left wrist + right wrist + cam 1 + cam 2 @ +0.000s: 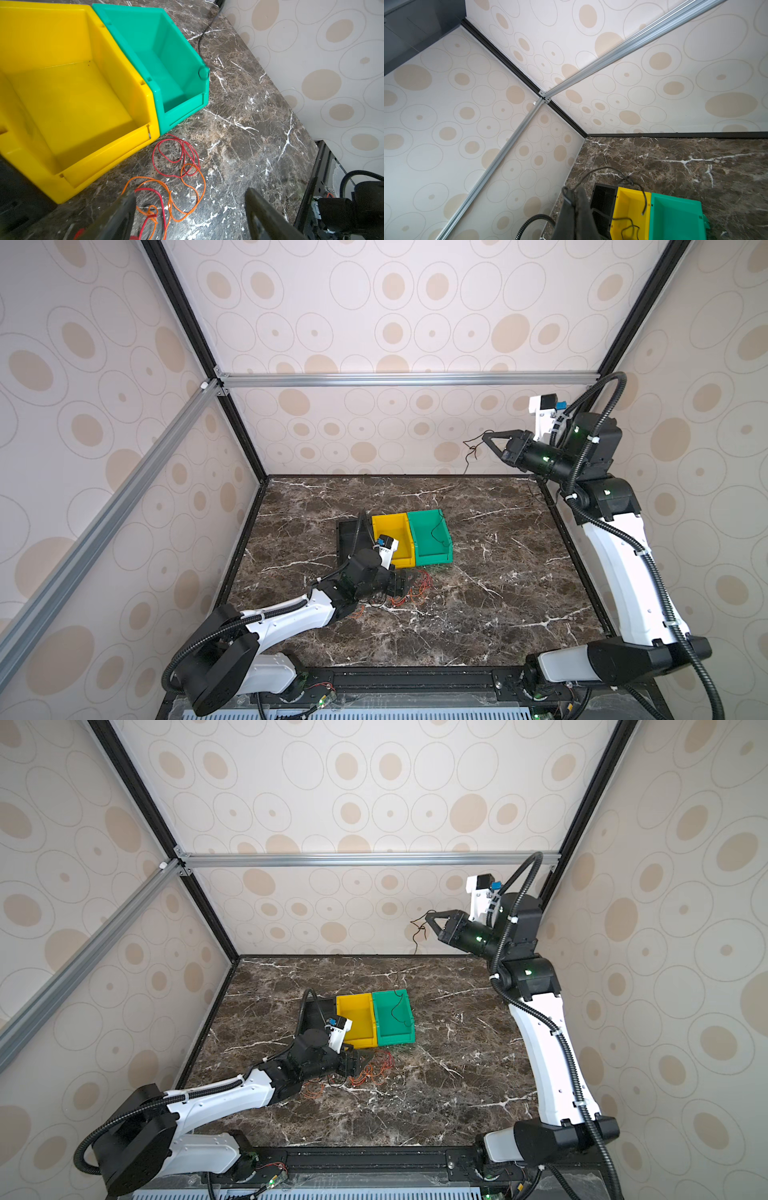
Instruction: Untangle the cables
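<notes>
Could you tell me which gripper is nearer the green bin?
Left. The left gripper is low, just in front of the green bin; the right gripper hangs high, far off.

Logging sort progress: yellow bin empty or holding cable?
Empty. In the left wrist view the yellow bin has a bare floor; red and orange cables lie on the table outside it.

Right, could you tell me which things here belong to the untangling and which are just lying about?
Job in hand: orange and red cables; black cable; left gripper, open over the tangle; right gripper, shut on the black cable.
Lying about: yellow bin; green bin; black bin.
</notes>
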Tool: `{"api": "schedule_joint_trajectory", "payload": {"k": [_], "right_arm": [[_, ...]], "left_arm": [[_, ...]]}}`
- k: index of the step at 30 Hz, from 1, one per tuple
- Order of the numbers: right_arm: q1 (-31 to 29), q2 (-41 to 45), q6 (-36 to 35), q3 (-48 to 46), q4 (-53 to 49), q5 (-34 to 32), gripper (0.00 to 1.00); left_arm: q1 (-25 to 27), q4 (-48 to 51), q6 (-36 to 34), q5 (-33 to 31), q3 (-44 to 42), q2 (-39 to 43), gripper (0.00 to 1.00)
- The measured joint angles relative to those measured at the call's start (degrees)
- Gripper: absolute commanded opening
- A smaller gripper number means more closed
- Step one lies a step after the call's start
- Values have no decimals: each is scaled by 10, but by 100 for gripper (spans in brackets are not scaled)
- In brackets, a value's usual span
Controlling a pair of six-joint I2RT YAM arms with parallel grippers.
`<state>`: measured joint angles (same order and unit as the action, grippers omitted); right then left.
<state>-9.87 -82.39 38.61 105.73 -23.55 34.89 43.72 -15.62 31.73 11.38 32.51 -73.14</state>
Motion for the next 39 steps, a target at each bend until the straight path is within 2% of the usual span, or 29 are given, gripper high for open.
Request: {"api": "schedule_joint_trajectory", "payload": {"k": [7,10,21,28,39], "right_arm": [[-9,-80,18,79,11,14,0],[-14,-95,14,73,11,13,0],[-19,-81,11,-158,59,2,0],[-40,-73,3,-223,64,-13,0],[-94,-72,-33,-301,45,-84,0]], "left_arm": [[-16,-5,4,-2,-22,13,82],[-17,-7,5,-3,-28,15,83],[-23,-13,11,-9,-45,32,83],[-25,-19,17,-9,-51,31,83],[-26,-26,28,-16,-65,32,83]]}}
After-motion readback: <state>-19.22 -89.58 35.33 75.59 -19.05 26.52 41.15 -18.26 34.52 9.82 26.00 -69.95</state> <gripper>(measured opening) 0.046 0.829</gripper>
